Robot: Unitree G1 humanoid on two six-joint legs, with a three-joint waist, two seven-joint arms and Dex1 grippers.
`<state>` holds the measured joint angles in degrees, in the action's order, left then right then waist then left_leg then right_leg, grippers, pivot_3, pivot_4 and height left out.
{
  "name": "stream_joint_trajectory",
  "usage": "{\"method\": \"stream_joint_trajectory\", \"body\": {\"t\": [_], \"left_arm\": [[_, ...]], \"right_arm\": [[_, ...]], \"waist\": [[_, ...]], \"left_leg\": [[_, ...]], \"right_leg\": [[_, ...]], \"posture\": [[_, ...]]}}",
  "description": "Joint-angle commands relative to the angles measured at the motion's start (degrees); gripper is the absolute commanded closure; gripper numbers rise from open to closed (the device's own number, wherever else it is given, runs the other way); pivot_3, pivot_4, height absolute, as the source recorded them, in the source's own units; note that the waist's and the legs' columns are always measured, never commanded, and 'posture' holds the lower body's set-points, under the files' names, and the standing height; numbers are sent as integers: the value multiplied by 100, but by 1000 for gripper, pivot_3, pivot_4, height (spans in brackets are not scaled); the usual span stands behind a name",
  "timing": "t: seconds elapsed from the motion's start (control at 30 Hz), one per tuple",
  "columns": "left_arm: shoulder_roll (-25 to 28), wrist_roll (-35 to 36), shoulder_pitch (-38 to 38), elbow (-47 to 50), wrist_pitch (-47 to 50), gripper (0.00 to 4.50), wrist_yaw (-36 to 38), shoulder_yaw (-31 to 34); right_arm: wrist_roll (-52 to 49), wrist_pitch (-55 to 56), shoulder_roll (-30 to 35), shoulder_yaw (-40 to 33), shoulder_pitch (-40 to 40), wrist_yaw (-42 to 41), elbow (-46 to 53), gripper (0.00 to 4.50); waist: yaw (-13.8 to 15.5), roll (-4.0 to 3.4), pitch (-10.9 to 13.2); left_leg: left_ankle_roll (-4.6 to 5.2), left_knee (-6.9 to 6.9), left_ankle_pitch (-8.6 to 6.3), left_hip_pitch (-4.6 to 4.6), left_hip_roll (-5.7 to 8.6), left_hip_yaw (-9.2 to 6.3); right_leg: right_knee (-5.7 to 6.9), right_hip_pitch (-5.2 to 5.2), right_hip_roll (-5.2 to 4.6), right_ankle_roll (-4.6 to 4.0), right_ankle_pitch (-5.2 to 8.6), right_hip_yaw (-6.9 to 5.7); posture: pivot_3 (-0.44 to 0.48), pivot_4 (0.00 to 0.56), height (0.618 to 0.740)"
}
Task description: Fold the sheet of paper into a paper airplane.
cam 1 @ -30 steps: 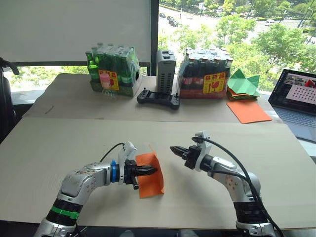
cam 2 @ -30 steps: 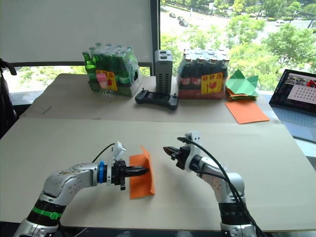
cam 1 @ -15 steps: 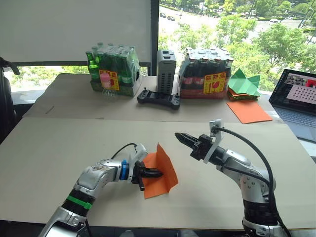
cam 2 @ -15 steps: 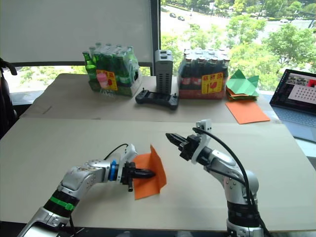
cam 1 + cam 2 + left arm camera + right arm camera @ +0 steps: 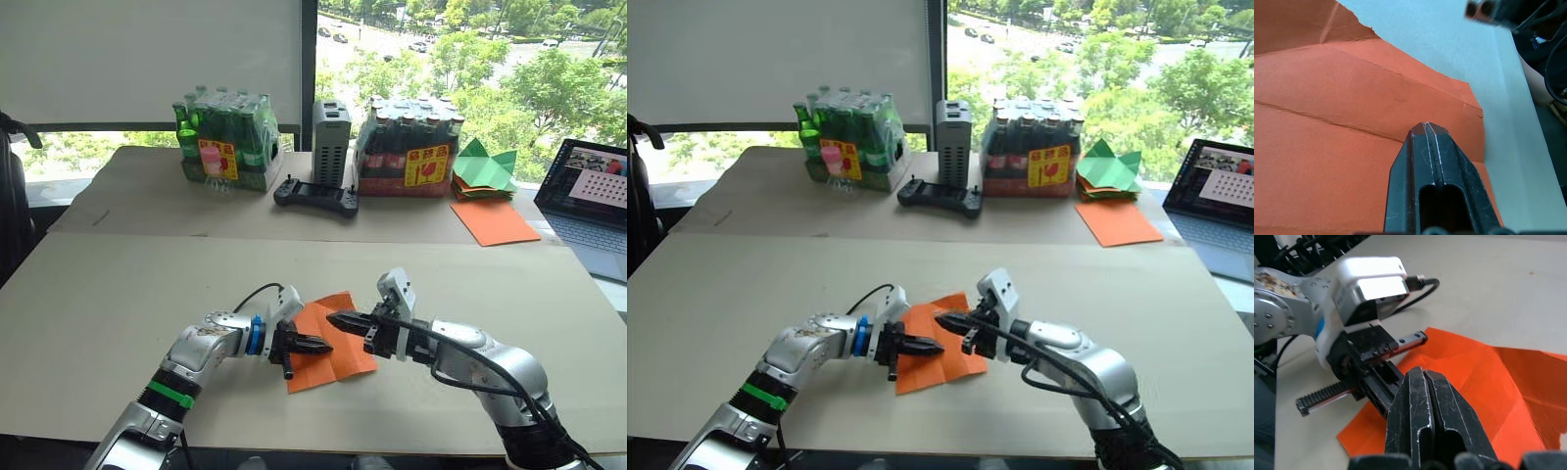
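Observation:
The sheet of paper (image 5: 345,358) is bright orange with crease lines and lies almost flat on the table near the front middle. My left gripper (image 5: 324,345) reaches over its left part, shut and empty; the left wrist view shows its closed fingertips (image 5: 1426,128) against the creased orange surface (image 5: 1327,98). My right gripper (image 5: 333,318) comes in from the right, shut, its tip just above the paper's far half and close to the left fingertips. In the right wrist view the shut fingers (image 5: 1422,374) point at the paper (image 5: 1488,377) and the left gripper's body (image 5: 1369,289).
At the back stand a pack of green bottles (image 5: 225,142), a grey box (image 5: 330,142), a black controller (image 5: 315,196) and a pack of dark bottles (image 5: 411,147). Green paper shapes (image 5: 485,166), a larger orange sheet (image 5: 493,221) and a laptop (image 5: 593,191) are at the back right.
The paper, held raised and upright before, now lies almost flat. My right gripper has moved to the left, from clear of the paper to just over it.

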<state>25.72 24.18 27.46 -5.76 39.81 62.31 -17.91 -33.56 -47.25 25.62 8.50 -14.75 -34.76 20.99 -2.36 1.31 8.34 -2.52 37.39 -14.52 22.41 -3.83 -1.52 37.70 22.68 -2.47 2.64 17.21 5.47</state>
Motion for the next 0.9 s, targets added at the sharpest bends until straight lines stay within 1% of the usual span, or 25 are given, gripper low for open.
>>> {"method": "stream_joint_trajectory", "body": {"t": [0.03, 0.23, 0.47, 0.7, 0.83, 0.9], "left_arm": [[33, -18, -82, 90, 7, 4500, -44, 122], [148, 126, -363, 450, 167, 4500, -237, 449], [391, 341, -812, 1026, 435, 4500, -468, 900], [392, 717, -1136, 1500, 818, 4500, -853, 1388], [453, 709, -1305, 1593, 813, 4500, -954, 1411], [512, 536, -1365, 1445, 626, 4500, -983, 1346]], "right_arm": [[356, 399, 2, 92, 44, 8, -144, 4472], [800, 591, -20, 269, 64, 8, -501, 4472], [1388, 675, 245, 777, 61, -212, -661, 4472], [1531, 675, 288, 888, 122, -339, -605, 4472], [1532, 661, 270, 865, 111, -394, -580, 4472], [1537, 643, 260, 861, 77, -419, -572, 4472]], "waist": [[-3, 0, 0], [-14, 0, 0], [-3, 0, 0], [-4, 0, 0], [-5, 0, -1], [-7, 0, 0]], "left_leg": [[0, 1, 0, 0, 0, 0], [0, 3, 0, -2, -2, -1], [0, 3, 0, -9, -2, -2], [1, 3, -1, -14, -3, -4], [1, 3, -1, -17, -3, -4], [1, 3, -1, -19, -3, -3]], "right_leg": [[0, 0, 0, 0, 0, 0], [4, 0, 2, 0, 0, 0], [3, -8, 1, 0, 0, 0], [0, -17, 1, 0, 0, -2], [0, -19, 1, 1, 0, -2], [0, -21, 1, 0, 0, -2]], "posture": [[0, 150, 740], [0, 150, 740], [0, 150, 740], [0, 150, 740], [0, 150, 740], [0, 150, 740]]}}
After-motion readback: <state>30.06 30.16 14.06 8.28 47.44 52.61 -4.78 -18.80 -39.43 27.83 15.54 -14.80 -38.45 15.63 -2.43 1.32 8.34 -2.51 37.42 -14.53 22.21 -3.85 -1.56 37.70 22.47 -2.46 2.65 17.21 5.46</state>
